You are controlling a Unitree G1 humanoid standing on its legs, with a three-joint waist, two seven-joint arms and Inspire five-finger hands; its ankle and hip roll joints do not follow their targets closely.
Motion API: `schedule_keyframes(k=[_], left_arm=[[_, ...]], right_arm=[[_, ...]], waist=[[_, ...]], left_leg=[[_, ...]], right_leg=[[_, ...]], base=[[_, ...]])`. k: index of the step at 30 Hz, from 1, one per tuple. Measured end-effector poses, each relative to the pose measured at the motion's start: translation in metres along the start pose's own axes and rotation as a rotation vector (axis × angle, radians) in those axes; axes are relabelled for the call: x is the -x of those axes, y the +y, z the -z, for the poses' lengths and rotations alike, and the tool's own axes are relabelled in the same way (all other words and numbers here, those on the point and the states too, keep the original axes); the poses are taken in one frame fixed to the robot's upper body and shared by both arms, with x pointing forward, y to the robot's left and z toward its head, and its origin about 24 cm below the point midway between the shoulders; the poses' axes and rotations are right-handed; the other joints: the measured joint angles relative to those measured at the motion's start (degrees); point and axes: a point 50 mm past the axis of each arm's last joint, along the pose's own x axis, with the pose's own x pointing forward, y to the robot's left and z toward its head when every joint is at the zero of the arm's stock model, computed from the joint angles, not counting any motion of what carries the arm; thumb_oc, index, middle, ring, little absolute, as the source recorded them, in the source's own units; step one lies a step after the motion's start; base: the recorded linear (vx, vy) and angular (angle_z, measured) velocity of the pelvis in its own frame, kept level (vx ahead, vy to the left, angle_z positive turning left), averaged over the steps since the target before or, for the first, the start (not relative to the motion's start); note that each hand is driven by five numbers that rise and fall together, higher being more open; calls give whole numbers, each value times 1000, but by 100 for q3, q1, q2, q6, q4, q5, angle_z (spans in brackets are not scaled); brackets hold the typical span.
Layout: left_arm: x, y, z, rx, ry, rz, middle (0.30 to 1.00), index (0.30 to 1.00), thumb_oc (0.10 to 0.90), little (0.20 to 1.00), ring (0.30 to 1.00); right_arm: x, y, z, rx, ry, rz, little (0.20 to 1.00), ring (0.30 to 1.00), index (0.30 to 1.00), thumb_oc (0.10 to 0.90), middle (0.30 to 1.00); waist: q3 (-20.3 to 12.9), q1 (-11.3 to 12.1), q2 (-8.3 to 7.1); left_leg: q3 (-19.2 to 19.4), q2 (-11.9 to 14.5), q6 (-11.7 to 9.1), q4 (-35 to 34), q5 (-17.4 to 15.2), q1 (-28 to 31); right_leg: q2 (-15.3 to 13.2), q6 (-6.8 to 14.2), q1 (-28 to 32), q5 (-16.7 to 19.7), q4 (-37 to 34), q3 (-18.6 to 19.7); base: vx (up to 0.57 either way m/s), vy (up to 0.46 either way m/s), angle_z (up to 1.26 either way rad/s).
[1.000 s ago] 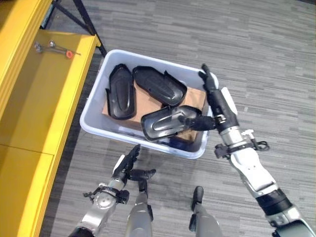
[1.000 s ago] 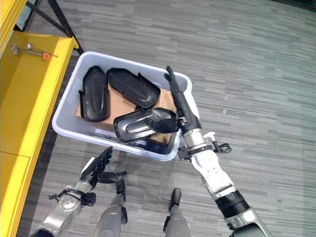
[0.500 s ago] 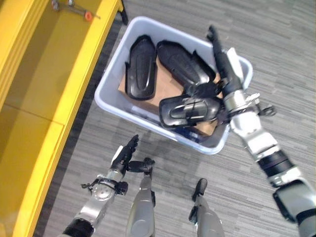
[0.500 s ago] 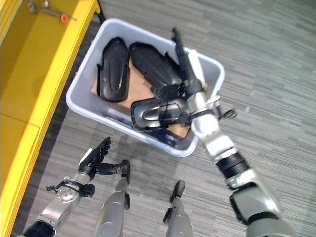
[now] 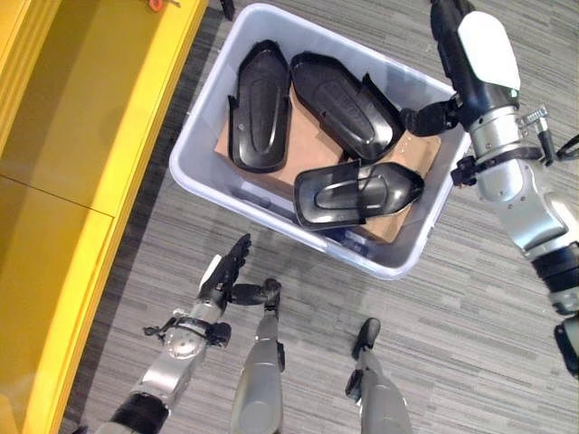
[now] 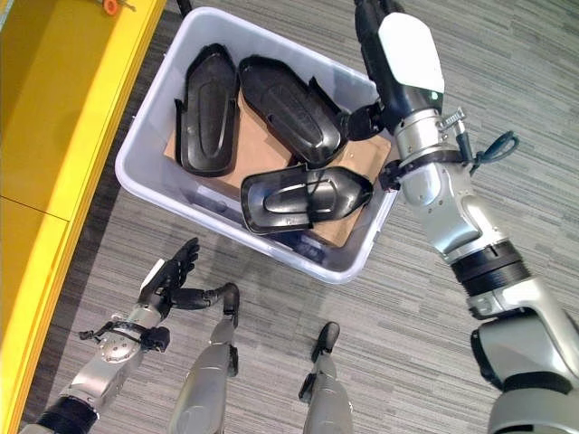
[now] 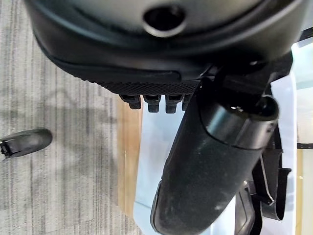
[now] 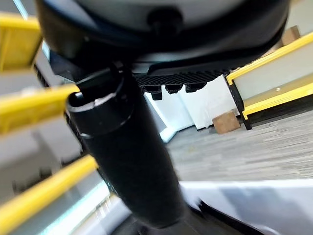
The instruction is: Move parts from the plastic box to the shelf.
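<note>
Right robot hand (image 5: 470, 63): positioned over the far right corner of the plastic box (image 5: 210, 127). Fingers run straight up past the box rim; the thumb sticks out sideways toward the box interior, its tip just beside the end of the middle part. It grips nothing; the hand is spread.

Left robot hand (image 5: 226, 276): low, on the near side of the plastic box and apart from it, above the carpeted floor (image 5: 470, 298). Fingers straight and relaxed, thumb out to the side, nothing held.

Task items: three black moulded parts lie inside the plastic box on a cardboard sheet (image 5: 312, 154). One part (image 5: 260, 108) lies at the left side of the box. A second (image 5: 346, 104) lies across the middle, toward the far wall. A third (image 5: 357, 193) lies across the near side, its pointed end toward the right wall, close to the right robot hand.

Shelf (image 5: 81, 136): yellow, just to the left of the plastic box. No black part is seen on it.

Assessment: the task stands at the pick-up step; no part appears lifted yet. The next move likely calls for the right robot hand to drop into the box and close on the nearest part, probably the near one or the middle one. That part is then carried across the box to the shelf. The parts overlap slightly, so lifting one could shift another.
</note>
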Motion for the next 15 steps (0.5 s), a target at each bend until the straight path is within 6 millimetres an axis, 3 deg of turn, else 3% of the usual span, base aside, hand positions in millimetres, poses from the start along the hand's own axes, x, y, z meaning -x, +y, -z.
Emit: schedule_keyframes(k=[4, 7, 15], left_arm=[[2, 3, 2, 1, 6, -13, 1000, 1000, 900, 1000, 1000], [1, 6, 0, -1, 1, -24, 1000, 1000, 900, 1000, 1000], [0, 7, -2, -6, -11, -28, 1000, 1000, 900, 1000, 1000]], right_arm=[[3, 9, 14, 111, 31, -114, 1000, 1000, 1000, 900, 1000], [0, 12, 21, 290, 18, -214, 1000, 1000, 1000, 900, 1000], [-2, 24, 25, 542, -34, -374, 1000, 1000, 1000, 900, 1000]], waist=[[40, 9, -77], [43, 8, -81], [54, 21, -71]], left_leg=[[9, -2, 1, 0, -1, -50], [24, -1, 3, 1, 1, -146], [21, -7, 5, 38, 2, -323]], right_leg=[[-7, 0, -60, 0, 0, 4], [-10, -1, -167, 4, 1, 19], [-44, 0, -333, 9, 9, 19]], base=[[0, 0, 0], [0, 0, 0], [0, 0, 0]])
